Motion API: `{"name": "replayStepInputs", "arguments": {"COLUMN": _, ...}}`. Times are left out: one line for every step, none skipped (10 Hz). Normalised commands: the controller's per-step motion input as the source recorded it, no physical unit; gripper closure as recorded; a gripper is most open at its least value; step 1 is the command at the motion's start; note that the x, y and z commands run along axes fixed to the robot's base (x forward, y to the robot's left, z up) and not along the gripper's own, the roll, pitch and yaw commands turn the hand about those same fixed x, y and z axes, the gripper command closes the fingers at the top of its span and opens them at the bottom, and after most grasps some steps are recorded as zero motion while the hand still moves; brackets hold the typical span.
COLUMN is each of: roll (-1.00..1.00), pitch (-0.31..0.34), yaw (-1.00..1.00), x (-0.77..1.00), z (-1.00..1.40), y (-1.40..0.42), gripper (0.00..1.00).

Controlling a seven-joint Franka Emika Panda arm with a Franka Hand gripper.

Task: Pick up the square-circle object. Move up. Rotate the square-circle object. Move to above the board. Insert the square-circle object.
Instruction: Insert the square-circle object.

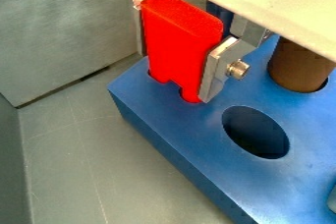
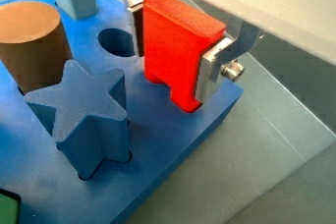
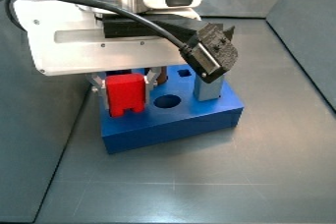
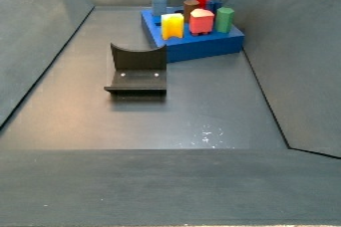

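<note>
Wrist views both show the bright red, tall, square-sided block, the square-circle object (image 1: 178, 46), pinched between the flat silver fingers (image 1: 226, 64) of the pincer (image 2: 184, 46), whose jaws are closed flat against two opposite sides of it, high on the body. It hangs upright at the edge of the large thick blue square slab, the board (image 1: 184, 130), with its notched lower end at or just into the top face; whether it has started into a hole I cannot tell. I judge the piece stiff and light, a hard smooth plastic that could slip or twist between the pads if it catches on the hole's rim, so the high hold on flat faces is the sensible one, leaving the lower end free to enter. In a side view the red block (image 3: 125, 95) sits at the left, near part of the board (image 3: 184, 128), with an open round hole (image 3: 167, 101) just to its right and the arm's white body covering only the far part. Around it on the board stand a brown cylinder (image 2: 29, 43) and a blue star-shaped peg (image 2: 82, 110), close enough to crowd the fingers. In a side view the grey metal table (image 4: 200, 112) shows smooth and bare in front, walled on its sides, with the fixture (image 4: 135, 70) well apart to the near left of the board (image 4: 200, 44).
</note>
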Motion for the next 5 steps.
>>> {"name": "replayStepInputs", "arguments": {"roll": 0.22, "pitch": -0.07, "yaw": 0.0, "x": -0.09, "z": -0.94, "y": -0.02, "gripper": 1.0}}
{"name": "replayStepInputs", "arguments": {"roll": 0.0, "pitch": -0.164, "yaw": 0.0, "x": -0.02, "z": -0.33, "y": 0.0, "gripper": 1.0}}
{"name": "replayStepInputs", "arguments": {"roll": 0.0, "pitch": -0.009, "yaw": 0.0, "x": 0.0, "z": 0.0, "y": 0.0, "gripper": 1.0}}
{"name": "replayStepInputs", "arguments": {"roll": 0.06, "pitch": -0.207, "yaw": 0.03, "x": 0.0, "z": -0.23, "y": -0.08, "gripper": 1.0}}
{"name": "replayStepInputs", "arguments": {"roll": 0.09, "pitch": -0.144, "yaw": 0.12, "x": 0.0, "z": -0.11, "y": -0.08, "gripper": 1.0}}
